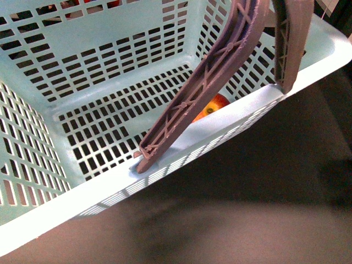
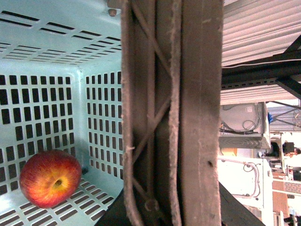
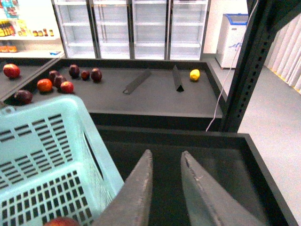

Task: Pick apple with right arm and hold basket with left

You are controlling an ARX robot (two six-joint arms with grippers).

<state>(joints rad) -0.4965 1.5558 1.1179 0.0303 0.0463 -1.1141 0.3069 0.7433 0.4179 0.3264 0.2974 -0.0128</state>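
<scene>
Ribbed handle (image 2: 169, 117) is seen closest of all, filling the middle of the left wrist view. The left gripper is not clearly shown there, and whether its fingers are clamped on the handle cannot be told. In the front view both handles are swung up above the basket (image 1: 66, 203). The apple (image 2: 50, 178) is found on the slotted floor, in a corner just beside the walls. From the front only a sliver of it is seen behind a handle. The right gripper (image 3: 166, 155) is held outside the basket, near its rim, over a dark surface (image 3: 225, 165). Its fingers (image 3: 141, 188) are spread apart, with nothing between them. Farther off, dark fruits (image 3: 75, 71) and a lemon (image 3: 194, 74) are seen on another surface, with fridges (image 3: 150, 28) behind.
</scene>
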